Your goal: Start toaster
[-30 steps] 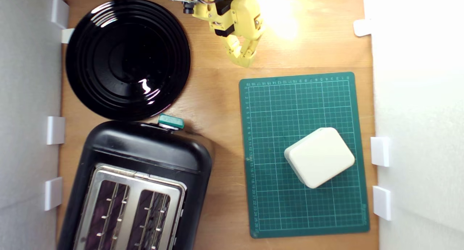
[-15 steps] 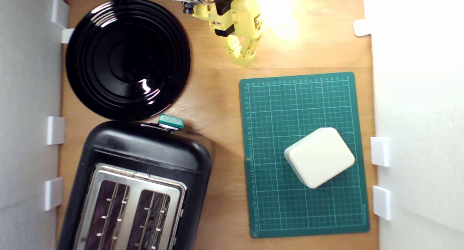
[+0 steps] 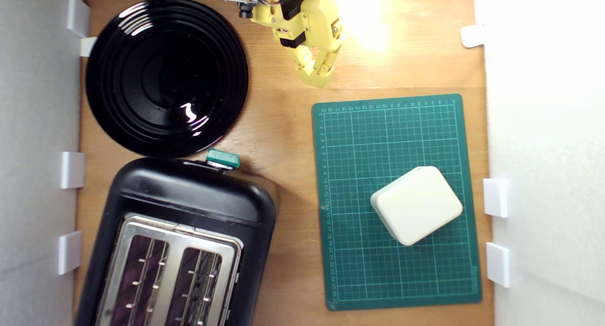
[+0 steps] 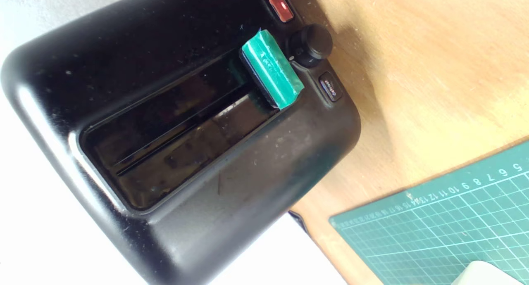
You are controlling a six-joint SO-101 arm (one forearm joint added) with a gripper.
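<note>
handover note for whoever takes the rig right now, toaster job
Hand: empty, fingers close together, above bare wood at the top of the exterior view, apart from everything.
Toaster: lower left of the exterior view, both slots empty. Its green lever is untouched; the wrist view shows it at one end of its slot.
Done: nothing visible.
Left: reach the lever, push it along the slot.

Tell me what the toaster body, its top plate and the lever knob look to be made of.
Toaster body: glossy black, probably plastic; it shows soft highlights and fine scuffs. Top plate: brushed silver metal by its dull grey sheen. Lever knob: a dark core seemingly wrapped in teal-green tape; its surface looks wrinkled.
</note>
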